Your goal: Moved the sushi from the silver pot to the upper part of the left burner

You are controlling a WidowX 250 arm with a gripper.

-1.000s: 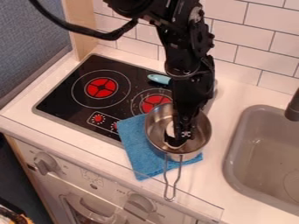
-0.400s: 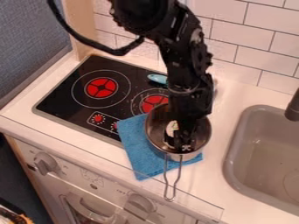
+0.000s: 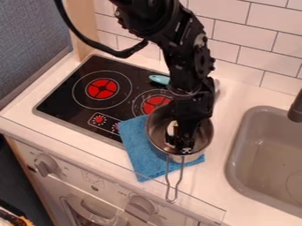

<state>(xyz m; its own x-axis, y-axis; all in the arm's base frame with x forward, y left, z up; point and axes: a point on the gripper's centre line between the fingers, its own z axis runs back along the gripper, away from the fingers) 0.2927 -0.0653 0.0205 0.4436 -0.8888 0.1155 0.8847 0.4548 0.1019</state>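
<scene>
Probably light, soft and easily squashed, the sushi (image 3: 171, 128) is showing inside the silver pot (image 3: 156, 133), right by the hand (image 3: 179, 145), whose state, apart or clamped, I cannot tell, and its sides are likely calling for a gentle mid-body squeeze.
</scene>
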